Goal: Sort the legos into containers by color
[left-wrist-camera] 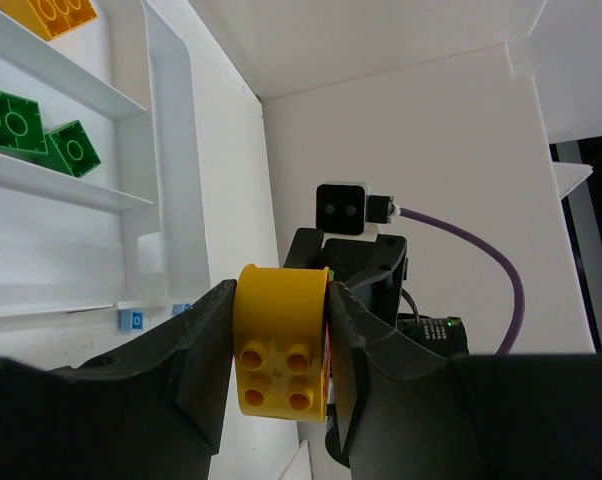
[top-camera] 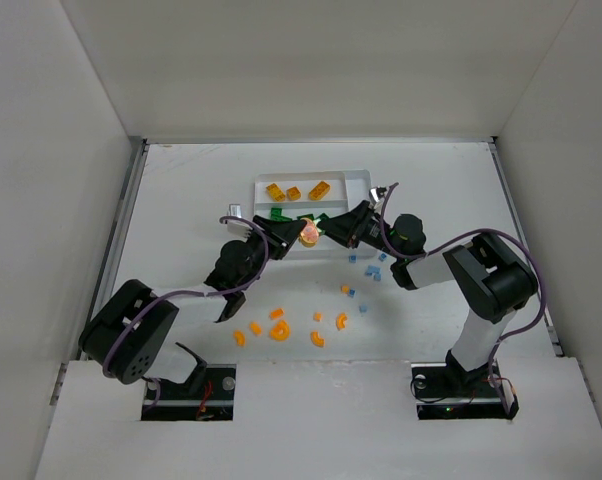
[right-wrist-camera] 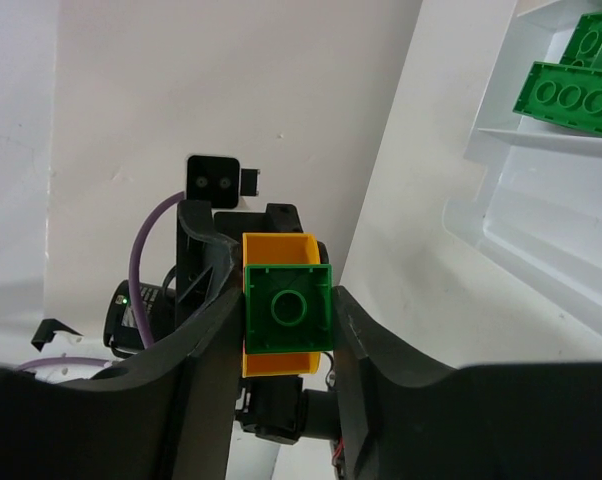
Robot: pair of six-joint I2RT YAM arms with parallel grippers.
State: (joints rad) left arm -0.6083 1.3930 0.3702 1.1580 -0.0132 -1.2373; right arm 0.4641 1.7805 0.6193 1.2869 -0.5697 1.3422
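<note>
Both grippers meet beside the white tray (top-camera: 366, 180) over one joined pair of legos. My left gripper (left-wrist-camera: 281, 345) is shut on a yellow-orange curved piece (left-wrist-camera: 281, 330), its studs facing the left wrist camera. My right gripper (right-wrist-camera: 286, 320) is shut on a green brick (right-wrist-camera: 288, 308) stuck to that orange piece (right-wrist-camera: 279, 248). From above, the pair (top-camera: 309, 233) hangs between the left gripper (top-camera: 293, 237) and the right gripper (top-camera: 331, 230). The tray holds yellow bricks (top-camera: 296, 190) in the far slot and green bricks (top-camera: 281, 213) in the slot nearer to me.
Several orange curved pieces (top-camera: 278, 328) lie on the table in front of the arms. Small pale blue pieces (top-camera: 371, 270) are scattered right of centre. White walls enclose the table on three sides. The tray's green bricks (left-wrist-camera: 31, 130) and its wall (right-wrist-camera: 501, 200) show in the wrist views.
</note>
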